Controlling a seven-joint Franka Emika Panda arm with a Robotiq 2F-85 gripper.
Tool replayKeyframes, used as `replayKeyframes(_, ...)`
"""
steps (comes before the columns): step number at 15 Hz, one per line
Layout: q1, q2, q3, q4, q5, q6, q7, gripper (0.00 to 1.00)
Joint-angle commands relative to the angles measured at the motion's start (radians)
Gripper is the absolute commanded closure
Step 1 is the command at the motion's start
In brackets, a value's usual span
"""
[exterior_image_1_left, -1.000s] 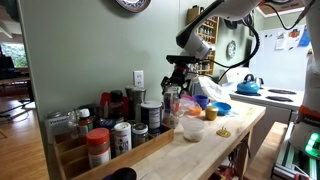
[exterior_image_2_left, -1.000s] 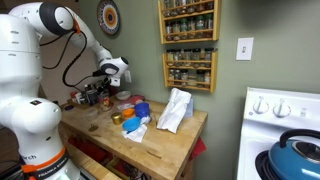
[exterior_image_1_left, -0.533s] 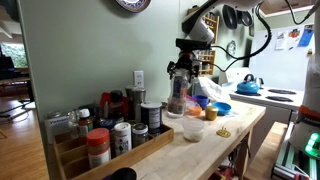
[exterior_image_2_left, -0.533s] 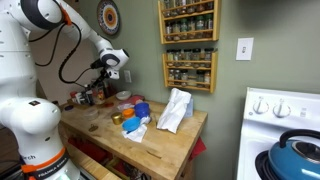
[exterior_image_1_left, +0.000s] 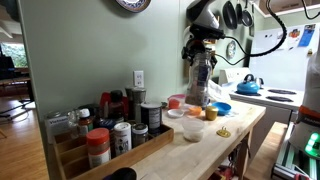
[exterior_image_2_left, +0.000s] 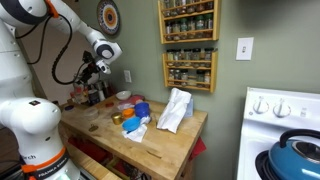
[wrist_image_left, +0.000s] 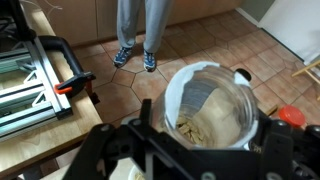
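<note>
The jaws of the gripper (exterior_image_1_left: 199, 58) are spread wide and clamped on the sides of a clear, wide-mouthed, lidless jar (exterior_image_1_left: 197, 85), which is held tilted in the air, well above the pale wooden butcher-block surface (exterior_image_1_left: 238, 132). In the wrist view the jar (wrist_image_left: 210, 100) is seen from above, flanked by the black fingers, with a little pale flaky matter at its bottom and the tiled floor (wrist_image_left: 120, 85) beyond. Below and beside it a white bowl (exterior_image_1_left: 192, 128) and a blue bowl (exterior_image_1_left: 221, 108) stand on the surface, with red-capped spice bottles (exterior_image_1_left: 98, 147) further along. The step in hand is judged to be the carrying of a lifted jar. Whatever move follows, the open mouth must be kept facing up and the grip firm, and the bowls beneath must be cleared.
</note>
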Motion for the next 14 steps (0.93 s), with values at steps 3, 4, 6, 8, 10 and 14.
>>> replayKeyframes(3,0.076,0.016,0.087,-0.014,-0.012,0.058,-0.05,0.38)
replayKeyframes(4,0.092,0.026,0.104,-0.012,-0.02,0.092,-0.044,0.38)
replayKeyframes(6,0.119,0.061,0.131,-0.002,-0.031,0.139,-0.041,0.38)
replayKeyframes(8,0.116,0.047,0.123,-0.006,-0.012,0.13,-0.033,0.13)
replayKeyframes(10,0.135,0.071,0.136,-0.005,-0.018,0.168,-0.038,0.13)
replayKeyframes(14,0.141,0.085,0.139,-0.005,-0.019,0.171,-0.049,0.38)
